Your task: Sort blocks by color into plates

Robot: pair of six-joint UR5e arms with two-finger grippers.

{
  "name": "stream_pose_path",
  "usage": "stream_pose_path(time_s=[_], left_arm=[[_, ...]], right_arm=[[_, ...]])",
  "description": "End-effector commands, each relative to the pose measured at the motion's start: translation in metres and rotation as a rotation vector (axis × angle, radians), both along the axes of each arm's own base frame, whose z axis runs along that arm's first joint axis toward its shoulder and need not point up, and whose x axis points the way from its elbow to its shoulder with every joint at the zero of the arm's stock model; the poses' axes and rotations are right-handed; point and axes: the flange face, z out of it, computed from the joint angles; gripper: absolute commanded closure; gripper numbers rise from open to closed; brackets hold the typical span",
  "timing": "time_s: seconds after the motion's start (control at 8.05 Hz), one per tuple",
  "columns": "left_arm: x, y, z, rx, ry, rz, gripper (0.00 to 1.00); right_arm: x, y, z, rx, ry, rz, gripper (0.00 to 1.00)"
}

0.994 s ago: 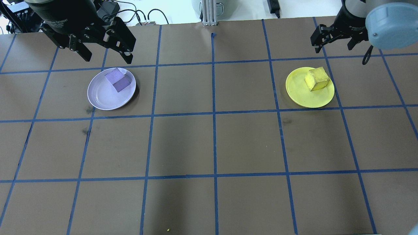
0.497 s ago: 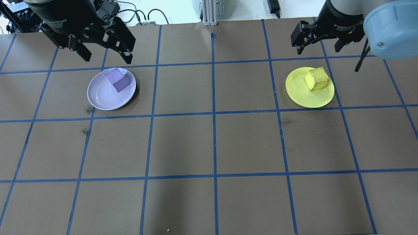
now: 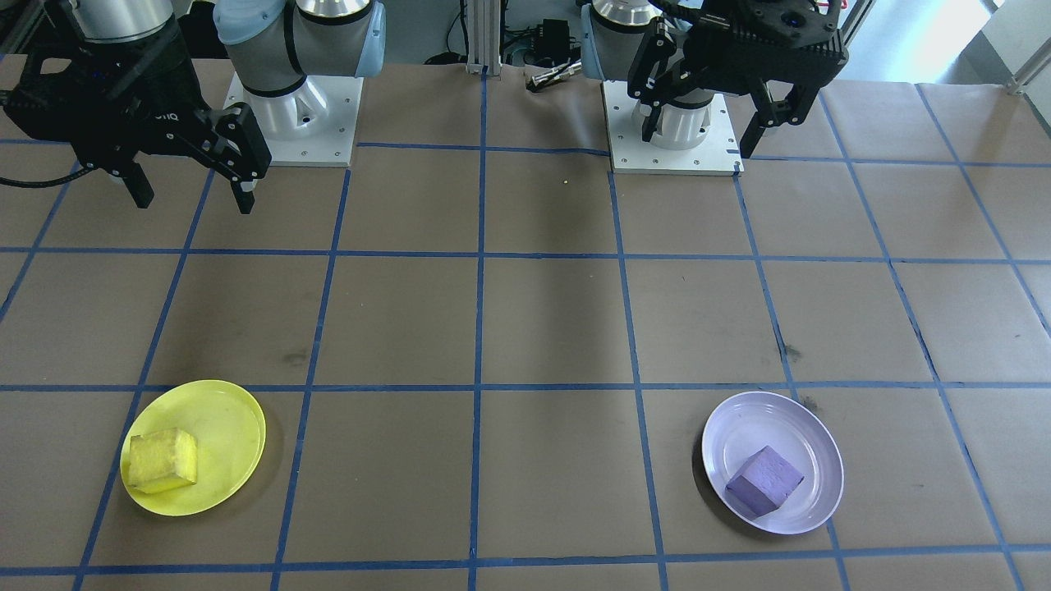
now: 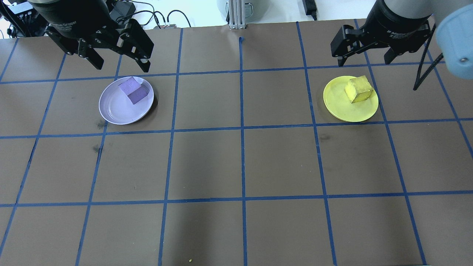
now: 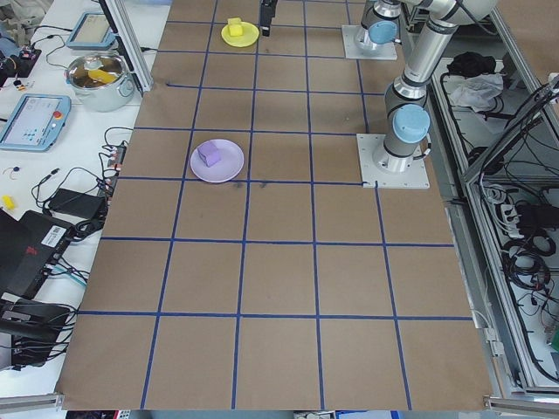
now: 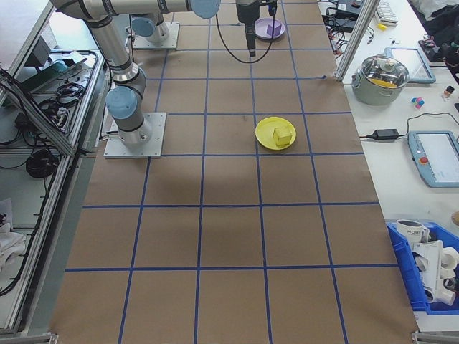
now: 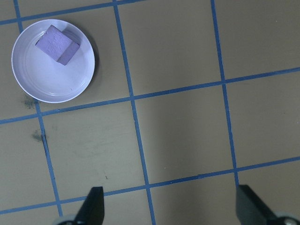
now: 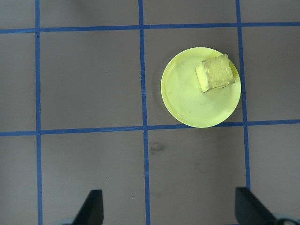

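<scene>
A: Where are the blocks found?

B: The small matte purple foam cube [image 4: 133, 90] is seated in the pale lavender round plastic plate [image 4: 114, 111], toward its far rim in the overhead view. The bright yellow foam cube [image 4: 358, 89] is seated in the bright yellow round plastic plate [image 4: 342, 109], off-centre, near the rim on the robot's right side.

A: Grippers?

B: The left gripper [image 4: 119, 66] is held above the table, beyond the lavender plate; its jaws are spread wide and nothing is gripped. The right gripper [image 4: 364, 61] is raised beyond the yellow plate, jaws likewise wide apart, nothing between them (both fingertip pairs are seen well separated in the wrist views too).

A: Surface?

B: Brown paper-covered table [image 4: 281, 159], marked in squares with blue tape grid lines [image 4: 242, 129]. The plates are set well apart, one on each side.
</scene>
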Motion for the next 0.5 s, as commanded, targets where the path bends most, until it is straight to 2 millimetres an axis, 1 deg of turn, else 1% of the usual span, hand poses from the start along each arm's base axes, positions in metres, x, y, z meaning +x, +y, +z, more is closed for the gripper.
stream_pose_path(time_s=[0.0,0.25,0.37], left_arm=[[-0.0002,0.0002,0.0000,0.001,0.000,0.000,0.00],[0.0000,0.0007,0.0008,-0.003,-0.001,0.000,0.00],[0.0002,0.0021,0.0013,0.004,-0.003,0.003,0.00]], right_arm=[[0.0001,0.0009,-0.0038,0.016,0.000,0.010,0.00],[0.0000,-0.0002,-0.0038,0.011,0.000,0.011,0.00],[0.0002,-0.0016,-0.0076,0.019,-0.002,0.008,0.00]])
